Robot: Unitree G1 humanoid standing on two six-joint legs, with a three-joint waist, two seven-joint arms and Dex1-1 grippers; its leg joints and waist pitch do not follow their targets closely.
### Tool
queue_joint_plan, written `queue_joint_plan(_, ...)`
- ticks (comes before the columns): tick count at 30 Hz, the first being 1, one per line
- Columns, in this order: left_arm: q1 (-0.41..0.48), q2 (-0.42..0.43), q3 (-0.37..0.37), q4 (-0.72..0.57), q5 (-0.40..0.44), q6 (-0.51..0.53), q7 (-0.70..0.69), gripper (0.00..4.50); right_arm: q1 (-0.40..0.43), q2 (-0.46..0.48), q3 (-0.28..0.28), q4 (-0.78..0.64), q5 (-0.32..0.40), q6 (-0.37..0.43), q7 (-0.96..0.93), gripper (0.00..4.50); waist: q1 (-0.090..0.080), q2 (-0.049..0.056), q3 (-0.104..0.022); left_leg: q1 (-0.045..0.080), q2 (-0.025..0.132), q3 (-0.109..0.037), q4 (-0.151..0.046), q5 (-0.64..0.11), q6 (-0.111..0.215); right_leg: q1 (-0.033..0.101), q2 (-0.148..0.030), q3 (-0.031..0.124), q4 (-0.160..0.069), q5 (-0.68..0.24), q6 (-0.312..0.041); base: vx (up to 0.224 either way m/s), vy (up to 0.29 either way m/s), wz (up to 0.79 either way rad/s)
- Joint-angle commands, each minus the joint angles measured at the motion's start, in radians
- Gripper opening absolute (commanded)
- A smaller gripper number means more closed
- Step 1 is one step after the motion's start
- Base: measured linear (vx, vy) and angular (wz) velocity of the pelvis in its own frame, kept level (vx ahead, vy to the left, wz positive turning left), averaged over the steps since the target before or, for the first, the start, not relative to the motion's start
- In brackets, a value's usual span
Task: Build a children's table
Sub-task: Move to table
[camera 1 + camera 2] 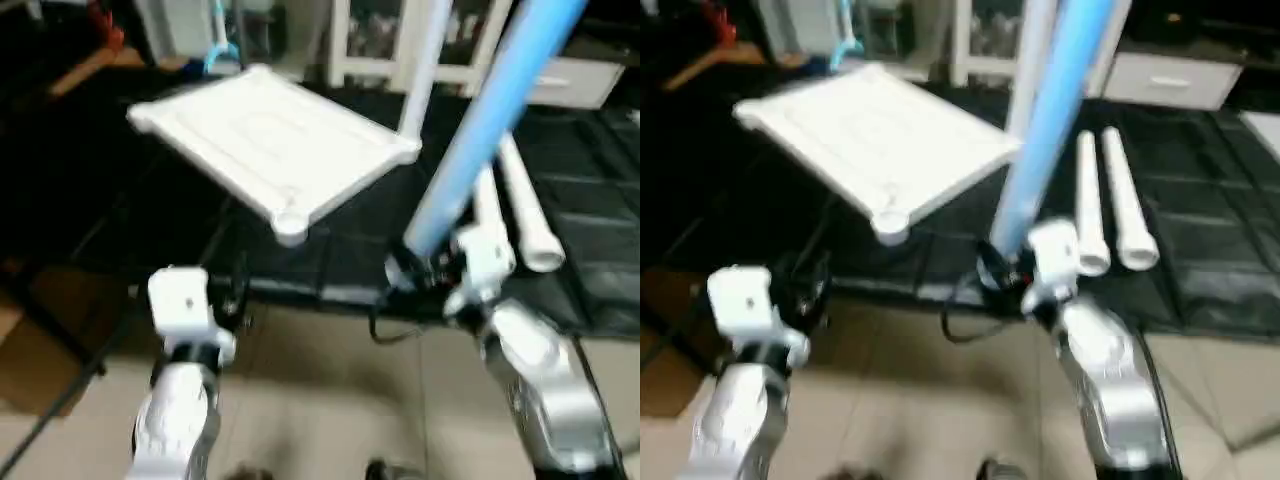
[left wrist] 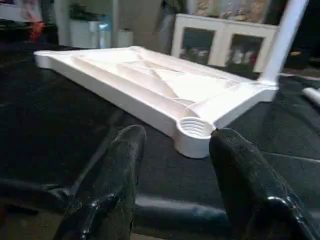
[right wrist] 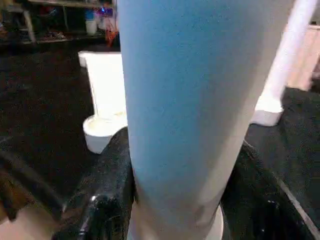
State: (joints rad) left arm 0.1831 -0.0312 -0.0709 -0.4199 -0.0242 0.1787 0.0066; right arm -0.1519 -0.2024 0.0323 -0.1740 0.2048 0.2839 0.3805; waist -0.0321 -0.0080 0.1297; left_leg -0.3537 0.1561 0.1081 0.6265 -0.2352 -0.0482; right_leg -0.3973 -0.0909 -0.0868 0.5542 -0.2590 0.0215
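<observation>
Right hand [image 1: 425, 262] nearest, clamped around tube leg [image 1: 490, 120], held upright, likely ready for seating. Left hand [image 2: 172, 165] spread, holding nothing, facing tabletop [image 1: 265, 140] near-corner socket [image 2: 194, 127]. Tabletop underside-up on black mat [image 1: 590, 200]; one leg fitted, two spare legs [image 1: 1110, 205] beside it.

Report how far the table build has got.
Done: one leg stands in the right corner socket of the upside-down tabletop. In hand: the right gripper is shut on a second leg. Left: the near corner socket is empty before the open left gripper, and two legs lie on the mat.
</observation>
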Motion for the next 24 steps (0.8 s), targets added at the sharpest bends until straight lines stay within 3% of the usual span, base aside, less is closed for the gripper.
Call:
queue_joint_plan(1,0.003,0.002,-0.015,-0.037,0.015,-0.012,0.010,2.42,-0.022,-0.006,-0.012,0.010,0.028,0.013,0.010,1.88,-0.004,0.034,-0.032,-0.016,0.108,-0.037,-0.219,-0.845,-0.053,0.064,0.004,-0.011,0.034,-0.136,-0.082,-0.116,0.007,0.08)
queue_joint_plan(2,0.004,0.004,-0.016,-0.041,0.016,-0.013,0.009,2.42,-0.025,-0.004,-0.015,0.015,0.031,0.013,0.012,1.88,0.045,0.033,-0.020,-0.087,0.119,0.003,-0.271,-0.977,-0.018,0.106,0.008,-0.021,0.152,0.009,-0.070,-0.106,-0.014,0.15)
queue_joint_plan(3,0.003,0.009,-0.013,-0.050,0.014,-0.011,0.004,2.42,-0.027,0.002,-0.021,0.023,0.038,0.014,0.014,1.88,0.078,0.018,-0.025,-0.088,0.097,0.056,-0.261,-0.934,-0.010,0.115,0.013,0.014,0.193,-0.135,-0.044,-0.052,-0.080,0.16)
queue_joint_plan(4,0.003,0.009,-0.013,-0.050,0.014,-0.011,0.004,2.42,-0.027,0.002,-0.021,0.023,0.038,0.014,0.014,1.88,0.080,-0.064,-0.057,0.053,0.059,0.066,-0.099,-0.631,-0.055,0.002,-0.047,0.099,0.041,-0.776,0.044,-0.052,-0.080,0.16)
queue_joint_plan(5,0.000,0.013,-0.009,-0.054,0.014,-0.008,0.000,2.42,-0.024,0.008,-0.025,0.024,0.045,0.022,0.012,1.88,0.068,-0.065,-0.030,0.104,0.009,0.043,0.082,-0.363,-0.029,-0.097,-0.123,0.115,-0.121,-1.142,0.031,0.030,-0.119,0.03)
queue_joint_plan(6,-0.004,0.015,-0.004,-0.057,0.015,-0.005,-0.006,2.42,-0.022,0.013,-0.027,0.023,0.055,0.026,0.012,1.88,0.078,-0.057,-0.053,-0.003,-0.025,-0.014,0.079,-0.060,0.051,0.057,-0.125,0.201,-0.112,-1.136,-0.047,0.091,-0.048,-0.02)
queue_joint_plan(7,-0.009,0.017,0.002,-0.059,0.015,-0.001,-0.011,2.42,-0.018,0.016,-0.027,0.020,0.062,0.029,0.013,1.88,0.108,-0.002,-0.044,0.055,0.009,0.002,0.021,-0.163,-0.001,0.051,-0.077,0.211,-0.094,-0.942,-0.093,0.091,-0.048,-0.02)
queue_joint_plan(8,-0.017,0.021,0.007,-0.060,0.015,0.004,-0.014,2.42,-0.015,0.019,-0.025,0.016,0.065,0.030,0.013,1.88,0.108,-0.002,-0.044,0.055,0.009,0.002,0.021,-0.163,-0.001,0.051,-0.077,0.211,-0.094,-0.942,-0.093,0.000,0.000,0.00)
queue_joint_plan(9,-0.024,0.026,0.009,-0.060,0.012,0.007,-0.017,2.42,-0.012,0.020,-0.024,0.013,0.064,0.030,0.013,1.88,0.074,0.009,-0.046,0.219,0.093,0.009,-0.118,-0.518,-0.079,-0.040,0.076,0.107,0.018,-0.491,-0.158,-0.058,-0.029,-0.13)
queue_joint_plan(10,-0.031,0.031,0.010,-0.060,0.010,0.011,-0.019,2.42,-0.009,0.023,-0.023,0.010,0.065,0.030,0.013,1.88,0.076,0.026,-0.045,0.216,0.180,0.010,-0.186,-0.623,-0.096,-0.045,0.031,0.060,0.118,-0.211,-0.161,-0.058,-0.029,-0.13)
queue_joint_plan(11,-0.037,0.036,0.011,-0.059,0.008,0.015,-0.018,2.42,-0.009,0.025,-0.022,0.009,0.067,0.030,0.013,1.88,0.073,0.038,-0.047,0.200,0.195,0.025,-0.211,-0.644,-0.095,-0.036,0.019,0.037,0.142,-0.124,-0.151,0.014,-0.022,-0.51)
queue_joint_plan(12,-0.042,0.038,0.013,-0.057,0.001,0.020,-0.018,2.42,-0.008,0.025,-0.020,0.007,0.071,0.030,0.017,1.88,0.072,0.030,-0.043,0.180,0.205,0.069,-0.231,-0.689,-0.066,-0.023,-0.005,0.011,0.149,-0.073,-0.151,0.036,0.008,-0.72)
queue_joint_plan(13,-0.046,0.039,0.016,-0.057,-0.006,0.027,-0.018,2.42,-0.009,0.025,-0.018,0.004,0.075,0.031,0.021,1.88,0.070,0.005,-0.041,0.191,0.169,0.120,-0.205,-0.738,-0.032,-0.025,-0.008,0.020,0.109,-0.161,-0.173,0.036,0.008,-0.72)
queue_joint_plan(14,-0.047,0.040,0.016,-0.056,-0.007,0.028,-0.018,2.42,-0.009,0.024,-0.018,0.002,0.075,0.033,0.022,1.88,0.070,0.005,-0.041,0.191,0.169,0.120,-0.205,-0.738,-0.032,-0.025,-0.008,0.020,0.109,-0.161,-0.173,0.074,-0.010,-0.56)
queue_joint_plan(15,-0.047,0.041,0.017,-0.056,-0.007,0.028,-0.019,2.42,-0.010,0.023,-0.017,0.001,0.075,0.034,0.022,1.88,0.109,-0.005,-0.063,0.082,-0.013,0.095,0.006,-0.406,0.115,0.109,-0.128,0.174,-0.084,-0.737,-0.102,0.102,-0.015,-0.26)
queue_joint_plan(16,-0.046,0.040,0.017,-0.056,-0.004,0.028,-0.021,2.42,-0.011,0.021,-0.018,0.000,0.074,0.037,0.023,1.88,0.098,-0.025,-0.072,-0.019,-0.025,0.031,0.101,-0.182,0.149,0.186,-0.166,0.224,-0.090,-0.887,-0.155,0.102,-0.015,-0.26)
queue_joint_plan(17,-0.043,0.039,0.016,-0.055,-0.002,0.028,-0.022,2.42,-0.011,0.018,-0.018,-0.002,0.074,0.038,0.027,1.88,0.106,-0.013,-0.073,-0.047,-0.023,0.006,0.113,-0.129,0.141,0.206,-0.175,0.234,-0.088,-0.813,-0.192,0.132,-0.006,-0.07)
queue_joint_plan(18,-0.041,0.037,0.016,-0.054,-0.002,0.028,-0.022,2.42,-0.012,0.014,-0.019,-0.003,0.074,0.039,0.031,1.88,0.093,-0.013,-0.067,-0.077,-0.026,-0.024,0.125,-0.062,0.123,0.200,-0.137,0.216,-0.070,-0.650,-0.270,0.168,0.005,0.04)
queue_joint_plan(19,-0.040,0.035,0.016,-0.053,-0.002,0.029,-0.021,2.42,-0.013,0.013,-0.020,-0.003,0.074,0.039,0.033,1.88,0.086,0.006,-0.054,-0.082,-0.012,-0.032,0.091,0.021,0.118,0.184,-0.112,0.164,-0.079,-0.528,-0.331,0.168,0.005,0.04)
queue_joint_plan(20,-0.039,0.035,0.015,-0.052,0.001,0.029,-0.020,2.42,-0.016,0.010,-0.020,-0.001,0.073,0.038,0.037,1.88,0.086,0.006,-0.054,-0.082,-0.012,-0.032,0.091,0.021,0.118,0.184,-0.112,0.164,-0.079,-0.528,-0.331,0.174,0.021,0.04)
queue_joint_plan(21,-0.039,0.036,0.014,-0.051,0.001,0.030,-0.018,2.42,-0.020,0.007,-0.019,0.001,0.073,0.038,0.041,1.88,0.064,0.040,-0.058,-0.040,0.009,-0.017,-0.043,0.081,0.116,0.168,-0.006,0.050,-0.079,-0.480,-0.258,0.186,0.089,-0.01)
queue_joint_plan(22,-0.039,0.037,0.013,-0.050,0.001,0.031,-0.016,2.42,-0.023,0.004,-0.017,0.002,0.075,0.039,0.045,1.88,0.018,0.076,-0.026,0.030,0.078,-0.097,-0.130,-0.248,0.108,0.107,0.063,0.001,0.008,-0.397,-0.162,0.186,0.089,-0.01)
queue_joint_plan(23,-0.039,0.037,0.014,-0.051,0.003,0.031,-0.011,2.42,-0.027,0.001,-0.016,0.002,0.079,0.040,0.050,1.88,0.013,0.090,-0.057,0.067,0.106,-0.139,-0.146,-0.412,0.127,0.095,0.066,0.007,0.080,-0.317,-0.139,0.207,0.100,-0.09)
queue_joint_plan(24,-0.039,0.035,0.016,-0.054,0.003,0.032,-0.006,2.42,-0.032,-0.004,-0.013,0.003,0.083,0.041,0.058,1.88,0.001,0.070,-0.085,0.136,0.154,-0.197,-0.152,-0.478,0.240,0.029,0.052,0.032,0.156,-0.207,-0.067,0.227,0.035,-0.06)
